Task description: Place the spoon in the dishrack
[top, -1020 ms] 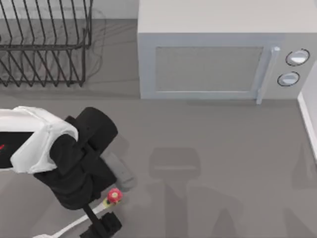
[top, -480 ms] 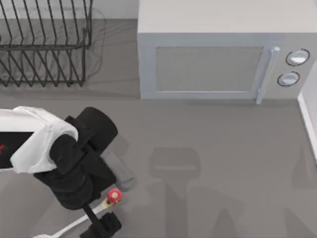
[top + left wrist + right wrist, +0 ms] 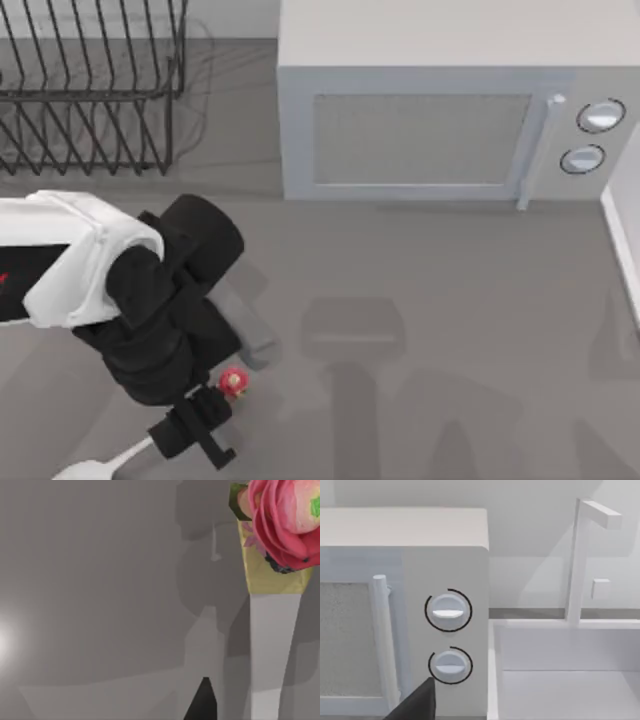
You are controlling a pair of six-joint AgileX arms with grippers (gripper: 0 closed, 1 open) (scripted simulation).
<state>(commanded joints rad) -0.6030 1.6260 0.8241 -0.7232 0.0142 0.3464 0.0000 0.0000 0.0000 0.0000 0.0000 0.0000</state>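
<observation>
The spoon (image 3: 110, 462) is pinched near its knob end between the left gripper (image 3: 193, 430) jaws, the red knob (image 3: 233, 381) just beyond them, for carrying to the dishrack (image 3: 90, 90).

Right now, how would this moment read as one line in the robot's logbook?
left hand: shut on spoon handle, near table's front-left | spoon: knob end raised | dishrack: back-left, not reached | right arm: parked

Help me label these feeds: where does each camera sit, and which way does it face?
Top view: above the table, looking down on dishrack, microwave, left gripper on the spoon.
Left wrist view: looks along the spoon's handle at its knob.
Right wrist view: faces the microwave's dials.
Both wrist views share their subjects with top.
</observation>
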